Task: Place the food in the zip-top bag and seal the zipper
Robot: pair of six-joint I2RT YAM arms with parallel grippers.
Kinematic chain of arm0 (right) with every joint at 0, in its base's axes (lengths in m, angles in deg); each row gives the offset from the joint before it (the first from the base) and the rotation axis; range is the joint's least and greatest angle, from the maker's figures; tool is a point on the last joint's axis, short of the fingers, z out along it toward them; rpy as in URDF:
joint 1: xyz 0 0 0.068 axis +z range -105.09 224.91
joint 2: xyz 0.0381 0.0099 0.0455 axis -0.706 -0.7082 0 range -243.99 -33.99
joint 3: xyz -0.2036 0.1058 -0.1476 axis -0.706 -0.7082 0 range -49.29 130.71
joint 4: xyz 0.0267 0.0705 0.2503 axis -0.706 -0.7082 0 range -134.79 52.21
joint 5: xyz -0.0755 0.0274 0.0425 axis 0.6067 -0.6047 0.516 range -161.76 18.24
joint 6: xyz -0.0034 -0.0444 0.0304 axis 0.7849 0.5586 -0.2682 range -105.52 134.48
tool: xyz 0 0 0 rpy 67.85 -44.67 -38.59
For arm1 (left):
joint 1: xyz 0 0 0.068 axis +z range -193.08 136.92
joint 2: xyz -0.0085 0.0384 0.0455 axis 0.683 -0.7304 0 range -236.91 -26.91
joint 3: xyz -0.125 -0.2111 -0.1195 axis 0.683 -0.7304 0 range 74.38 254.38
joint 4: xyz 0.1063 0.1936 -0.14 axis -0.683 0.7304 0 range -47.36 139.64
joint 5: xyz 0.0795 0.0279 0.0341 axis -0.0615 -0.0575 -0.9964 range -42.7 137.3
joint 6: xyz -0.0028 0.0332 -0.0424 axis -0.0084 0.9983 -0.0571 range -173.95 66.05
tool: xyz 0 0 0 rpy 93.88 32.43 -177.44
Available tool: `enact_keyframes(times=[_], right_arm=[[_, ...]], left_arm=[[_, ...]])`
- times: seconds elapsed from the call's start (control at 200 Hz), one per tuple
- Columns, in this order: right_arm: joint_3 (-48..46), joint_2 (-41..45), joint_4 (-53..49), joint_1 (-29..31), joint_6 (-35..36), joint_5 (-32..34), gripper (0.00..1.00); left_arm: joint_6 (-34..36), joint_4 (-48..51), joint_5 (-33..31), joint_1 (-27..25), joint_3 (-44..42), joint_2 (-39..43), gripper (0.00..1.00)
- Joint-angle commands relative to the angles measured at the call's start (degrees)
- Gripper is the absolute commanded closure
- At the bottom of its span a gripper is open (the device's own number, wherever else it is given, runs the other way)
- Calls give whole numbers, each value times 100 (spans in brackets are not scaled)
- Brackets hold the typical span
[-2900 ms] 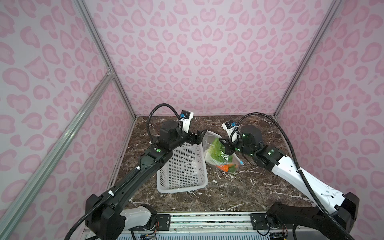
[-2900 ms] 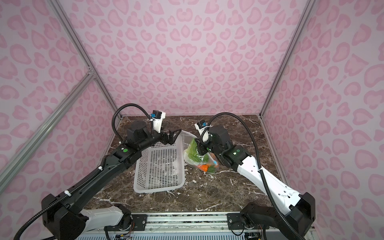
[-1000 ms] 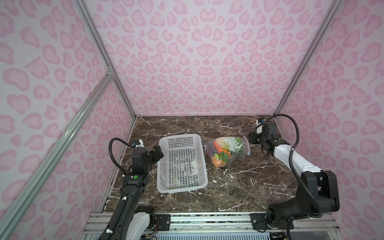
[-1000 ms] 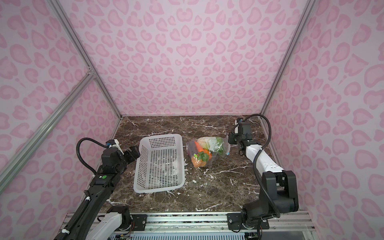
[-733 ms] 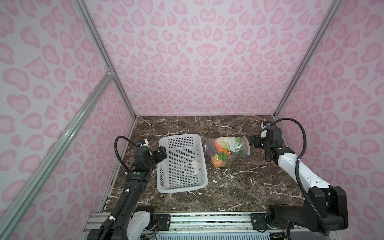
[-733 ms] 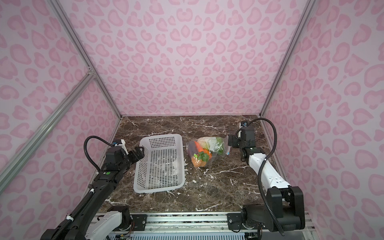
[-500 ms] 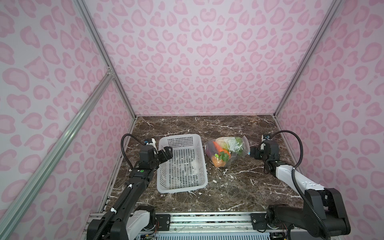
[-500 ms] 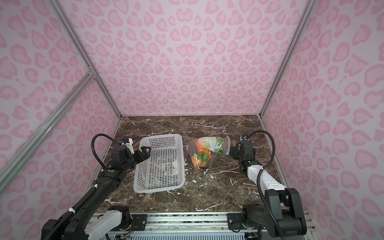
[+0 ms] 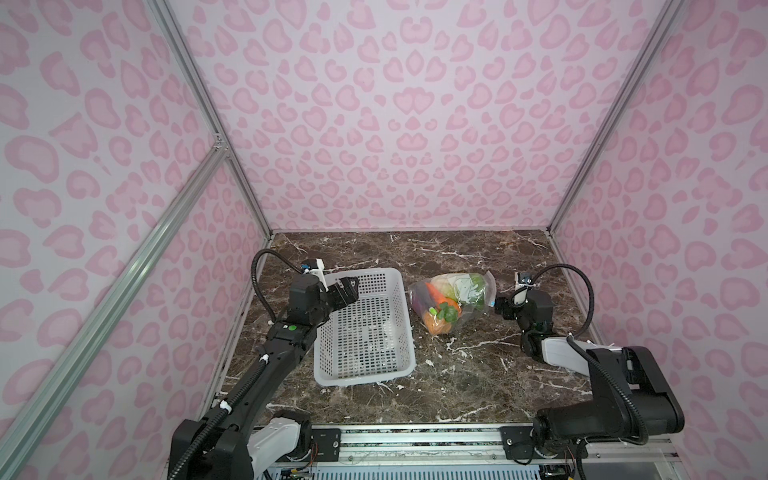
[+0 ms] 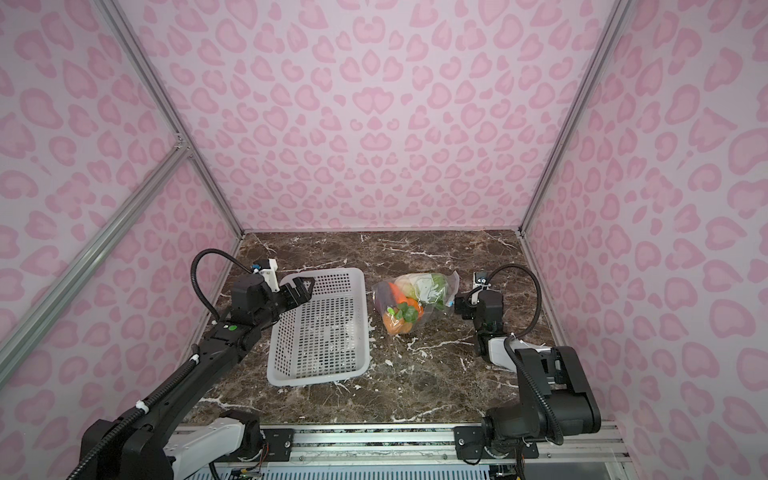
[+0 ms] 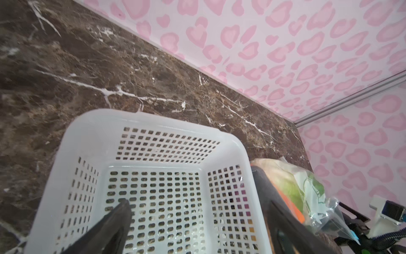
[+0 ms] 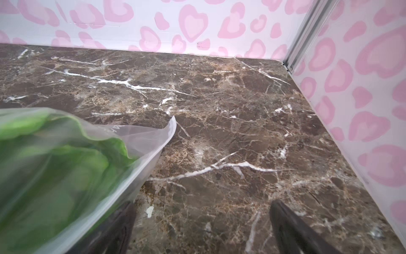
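Note:
The zip-top bag (image 9: 455, 301) (image 10: 417, 297) lies on the marble to the right of the basket, clear and crinkly. The food shows through it: green-white lettuce (image 9: 469, 286), an orange carrot (image 9: 436, 293), an orange round (image 9: 436, 326). A small blue slider tab (image 11: 354, 238) of the zipper sits at the bag's right end. My right gripper (image 9: 500, 308) (image 12: 202, 211) stands open just right of that end, only marble between its fingers. The bag's edge (image 12: 151, 154) lies beside one finger. My left gripper (image 9: 347, 291) (image 11: 197, 211) hangs open over the basket's far left corner, holding nothing.
The white perforated basket (image 9: 405, 328) (image 10: 361, 324) (image 11: 153, 123) stands left of centre with nothing in it. Pink patterned walls and aluminium posts (image 9: 557, 216) close in the marble floor on three sides. The metal rail (image 9: 415, 444) runs along the front.
The right gripper has opened, let go of the bag's right end and drawn back low beside it. The left arm has drawn back and down, with its gripper over the basket. The bag lies still.

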Motion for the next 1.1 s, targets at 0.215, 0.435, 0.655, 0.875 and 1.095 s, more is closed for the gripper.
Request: enact_keyframes(times=[0.215, 0.435, 0.655, 0.875, 1.095], right_arm=[[-218, -385, 1171, -103, -147, 461, 2], [-225, -422, 1273, -189, -187, 339, 2], [-220, -411, 1242, -189, -194, 335, 2], [-226, -411, 1240, -189, -194, 341, 2], [-223, -415, 1242, -191, -194, 338, 2]], left_arm=[[1055, 393, -894, 1278, 157, 163, 3], [834, 685, -1978, 2511, -84, -213, 3], [1619, -290, -1998, 2415, -591, -952, 0], [2518, -1987, -1418, 1758, -1146, -1482, 1], [2768, -3177, -970, 1606, -1289, -1721, 1]])
